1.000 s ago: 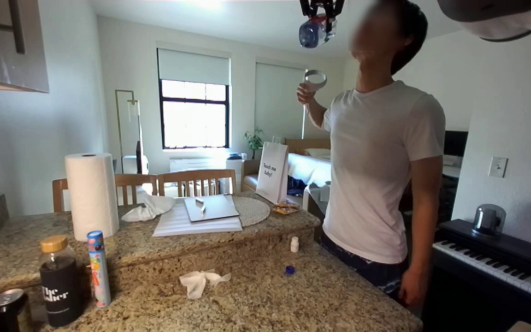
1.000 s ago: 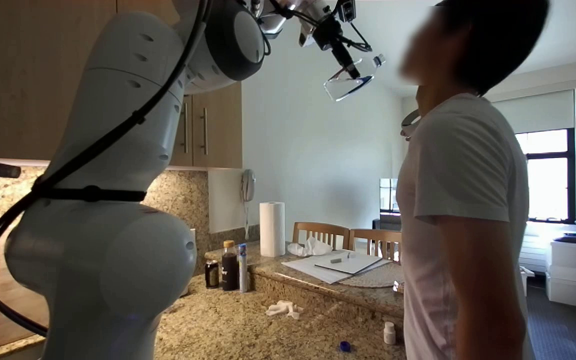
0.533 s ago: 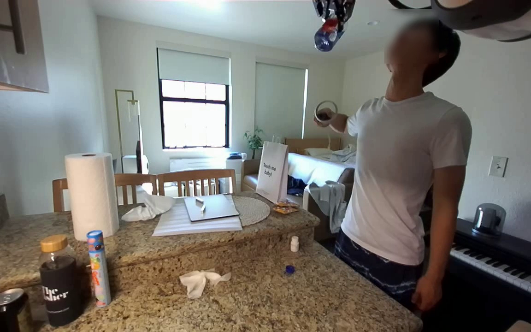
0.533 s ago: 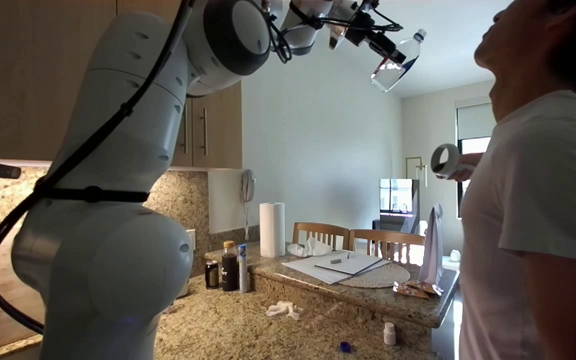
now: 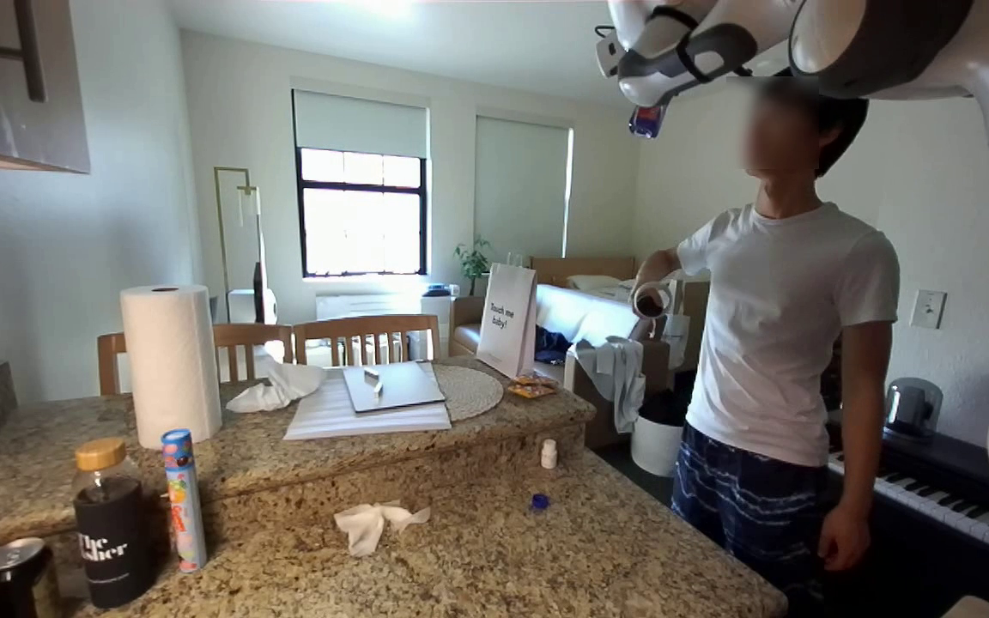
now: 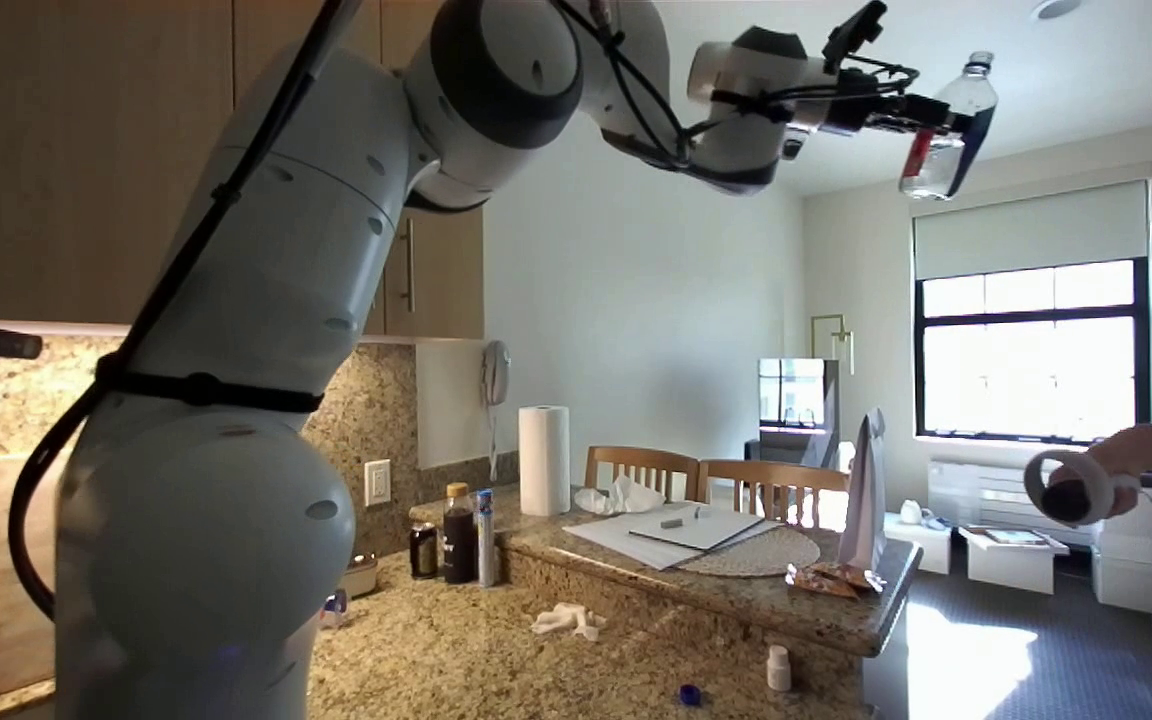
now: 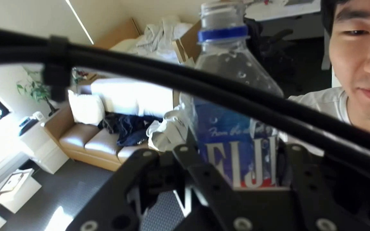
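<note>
— What does the black two-fingered end effector (image 6: 958, 122) hold?
— It's clamped around a blue-labelled clear plastic FIJI bottle (image 6: 968, 96), neck up and leaning slightly in an exterior view.
— And where is that?
— In mid-air, higher than the speckled brown granite table (image 6: 436, 650), near a dark-haired, white-shirted man (image 5: 791, 335). A small round blue plastic cap (image 5: 540, 503) lies on the table.

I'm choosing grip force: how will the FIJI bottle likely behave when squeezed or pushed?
The bottle, held in the gripper, would probably flex when squeezed, as its clear walls look like thin plastic. Tilted far, it may spill any contents, since its threaded neck looks uncapped. Taller than wide, it might topple if pushed standing.
</note>
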Robot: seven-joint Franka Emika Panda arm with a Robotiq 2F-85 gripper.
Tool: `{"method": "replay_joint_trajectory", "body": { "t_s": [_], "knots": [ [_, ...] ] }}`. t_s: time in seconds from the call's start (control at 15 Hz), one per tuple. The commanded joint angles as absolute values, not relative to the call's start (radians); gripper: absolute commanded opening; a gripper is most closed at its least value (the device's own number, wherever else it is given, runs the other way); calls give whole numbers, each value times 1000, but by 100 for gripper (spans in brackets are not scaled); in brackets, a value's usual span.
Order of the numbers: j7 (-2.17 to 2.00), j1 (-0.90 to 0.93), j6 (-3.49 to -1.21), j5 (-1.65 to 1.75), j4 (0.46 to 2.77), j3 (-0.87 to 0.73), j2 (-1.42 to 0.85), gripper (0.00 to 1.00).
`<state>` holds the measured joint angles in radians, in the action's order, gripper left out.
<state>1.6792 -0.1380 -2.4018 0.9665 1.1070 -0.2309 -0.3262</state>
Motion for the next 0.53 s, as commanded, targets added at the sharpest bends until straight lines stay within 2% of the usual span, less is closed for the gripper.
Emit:
{"method": "replay_joint_trajectory", "body": {
  "t_s": [0.0,0.2,0.4,0.47],
  "knots": [
    [1434,-227,-2680,1195,1120,-306,-429,22],
    [1181,-265,-2825,1381,964,-469,-628,22],
    [972,-313,-2772,1511,854,-581,-797,22],
    [1068,-280,-2789,1452,989,-530,-682,22]
  ]
}}
